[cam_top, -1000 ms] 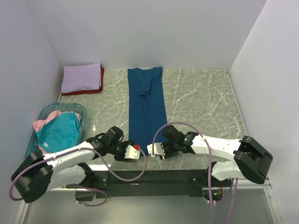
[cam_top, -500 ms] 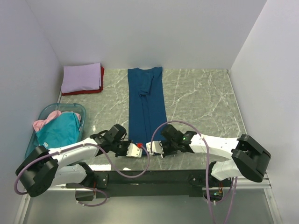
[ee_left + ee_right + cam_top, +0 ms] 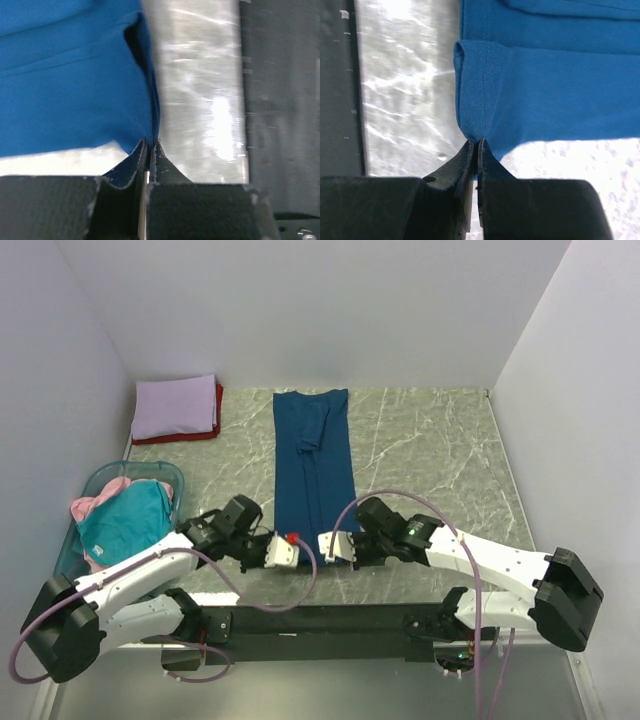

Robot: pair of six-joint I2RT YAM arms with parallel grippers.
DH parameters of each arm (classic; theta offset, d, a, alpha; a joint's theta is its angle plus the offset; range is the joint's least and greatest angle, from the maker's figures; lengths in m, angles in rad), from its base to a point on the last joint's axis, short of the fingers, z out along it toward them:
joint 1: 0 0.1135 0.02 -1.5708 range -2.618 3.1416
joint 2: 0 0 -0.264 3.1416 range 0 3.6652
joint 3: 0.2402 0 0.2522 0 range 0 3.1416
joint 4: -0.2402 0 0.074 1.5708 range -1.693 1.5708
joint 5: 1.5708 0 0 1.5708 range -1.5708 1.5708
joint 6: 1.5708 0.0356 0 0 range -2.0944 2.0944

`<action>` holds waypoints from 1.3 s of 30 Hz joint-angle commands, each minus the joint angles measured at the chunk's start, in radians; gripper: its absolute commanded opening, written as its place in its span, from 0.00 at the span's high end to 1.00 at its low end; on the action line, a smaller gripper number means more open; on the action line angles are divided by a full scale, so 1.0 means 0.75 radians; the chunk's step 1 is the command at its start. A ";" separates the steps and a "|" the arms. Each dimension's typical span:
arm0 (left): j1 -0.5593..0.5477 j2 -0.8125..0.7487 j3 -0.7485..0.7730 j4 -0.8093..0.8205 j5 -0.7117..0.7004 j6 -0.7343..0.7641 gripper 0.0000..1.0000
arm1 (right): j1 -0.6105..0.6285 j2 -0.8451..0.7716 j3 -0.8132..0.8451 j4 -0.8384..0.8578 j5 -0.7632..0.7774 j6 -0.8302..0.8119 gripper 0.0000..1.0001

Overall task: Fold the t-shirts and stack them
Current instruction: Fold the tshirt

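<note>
1. Down the middle of the surface [image 3: 430, 450] lies the dark blue t-shirt [image 3: 314, 465]. It is a long narrow strip with the sleeves folded in, its collar at the far end and its hem at my near edge.
2. I judge it soft, light and limp. It will sag between two pinch points, hold no shape of its own, and its layers may slide over one another. The places to take it are the two near hem corners, pinched through every layer, with the hem kept taut between them.
3. My left fingers [image 3: 127, 167] are pressed together on the near left corner. The left wrist view shows a small peak of blue cloth caught right at their tips.
4. My right fingers [image 3: 495, 172] are likewise clamped on the near right corner, where a folded edge with its stitched seam runs down into the tips.
5. Both my arms reach inward from their bases and lie low over the surface. The wrists sit close together, one on each side of the strip's near end.
6. At the far left corner, a folded lavender t-shirt [image 3: 175, 407] rests on a red t-shirt [image 3: 218, 410].
7. A teal t-shirt [image 3: 125, 520] and a pink t-shirt [image 3: 95, 505] sit unfolded in the blue plastic basket [image 3: 100, 478] at the left.
</note>
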 commanded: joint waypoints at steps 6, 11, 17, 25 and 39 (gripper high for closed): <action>0.280 0.216 0.279 0.040 0.082 0.166 1.00 | -0.253 0.208 0.310 -0.015 -0.030 -0.213 1.00; 0.401 0.404 0.371 0.166 0.103 0.229 1.00 | -0.364 0.387 0.488 -0.009 -0.054 -0.342 1.00; 0.487 0.651 0.612 0.212 0.115 0.305 1.00 | -0.458 0.594 0.662 0.009 -0.062 -0.444 1.00; 0.575 0.967 0.887 0.210 0.127 0.348 1.00 | -0.564 0.860 0.911 -0.003 -0.101 -0.487 1.00; 0.636 1.222 1.132 0.253 0.101 0.368 0.99 | -0.626 1.155 1.233 -0.017 -0.085 -0.530 1.00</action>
